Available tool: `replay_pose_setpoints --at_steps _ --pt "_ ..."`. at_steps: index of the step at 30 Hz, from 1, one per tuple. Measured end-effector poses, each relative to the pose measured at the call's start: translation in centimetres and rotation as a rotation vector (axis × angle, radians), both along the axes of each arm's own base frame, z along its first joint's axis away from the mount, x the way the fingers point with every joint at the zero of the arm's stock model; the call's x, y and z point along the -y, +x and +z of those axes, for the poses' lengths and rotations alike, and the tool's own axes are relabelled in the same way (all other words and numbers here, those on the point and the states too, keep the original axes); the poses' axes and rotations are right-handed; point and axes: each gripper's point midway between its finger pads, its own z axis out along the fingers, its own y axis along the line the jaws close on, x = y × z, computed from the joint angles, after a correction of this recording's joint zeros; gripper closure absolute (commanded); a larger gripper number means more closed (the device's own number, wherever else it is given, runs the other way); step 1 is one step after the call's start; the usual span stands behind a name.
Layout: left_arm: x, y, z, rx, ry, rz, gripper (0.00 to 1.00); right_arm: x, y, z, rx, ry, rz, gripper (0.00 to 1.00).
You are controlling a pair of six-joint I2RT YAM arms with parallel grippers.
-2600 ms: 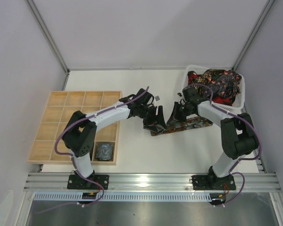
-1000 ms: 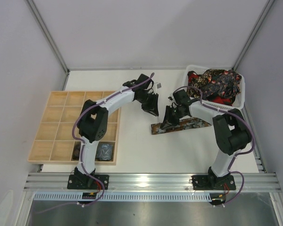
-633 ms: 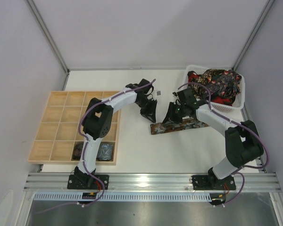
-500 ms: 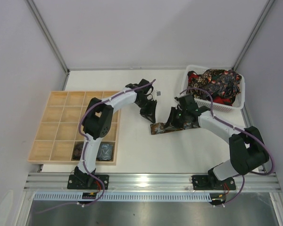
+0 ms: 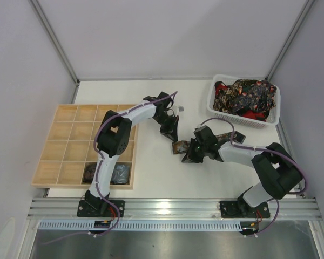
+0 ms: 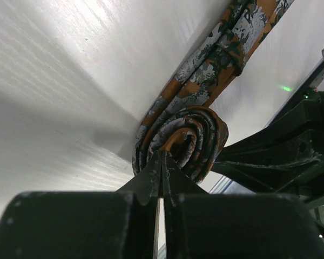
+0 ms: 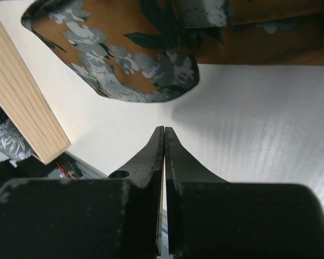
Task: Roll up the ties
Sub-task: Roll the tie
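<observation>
A brown tie patterned in grey and green lies across the middle of the table, its left end wound into a small coil [image 5: 178, 147]. In the left wrist view the coil [image 6: 197, 132] faces me end-on and the flat stretch [image 6: 221, 54] runs off behind it. My left gripper [image 5: 175, 137] [image 6: 162, 155] is shut, its tips pinched into the coil's centre. My right gripper [image 5: 187, 157] [image 7: 165, 129] is shut on nothing, low over bare table just in front of the tie [image 7: 124, 65]. The right arm hides the tie's middle from above.
A white mesh basket [image 5: 213, 102] at the back right holds a heap of more ties [image 5: 245, 97]. The wooden grid tray [image 5: 70, 129] [image 7: 21, 102] lies at the left, with two dark rolled ties [image 5: 119, 172] in its near compartments.
The right gripper came off the tie, swung toward the near side and shut. The left gripper closed at the tie's left end, which is now coiled.
</observation>
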Motion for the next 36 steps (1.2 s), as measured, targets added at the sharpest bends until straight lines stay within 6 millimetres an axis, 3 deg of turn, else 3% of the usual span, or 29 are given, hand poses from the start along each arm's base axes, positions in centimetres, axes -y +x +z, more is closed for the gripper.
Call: replay_pose_setpoints --at_steps 9,20,28,32,36 --pt "0.0 -0.9 0.0 -0.038 -0.023 -0.05 0.97 -1.3 0.7 -1.3 0.019 0.004 -0.138 1.0" --pt "0.1 -1.5 0.3 -0.062 -0.052 -0.076 0.97 -2.7 4.2 -1.2 0.059 0.0 -0.209 1.0" --pt "-0.5 -1.0 0.0 -0.053 -0.026 -0.058 0.95 -1.5 3.2 -0.9 0.056 -0.029 -0.219 1.0" --pt "-1.4 0.2 -0.3 -0.026 0.02 -0.019 0.91 0.1 2.2 0.0 0.064 -0.044 -0.223 1.0" --pt "-1.9 1.9 0.0 0.005 0.033 0.024 0.9 1.0 2.6 1.1 0.093 -0.047 -0.226 1.0"
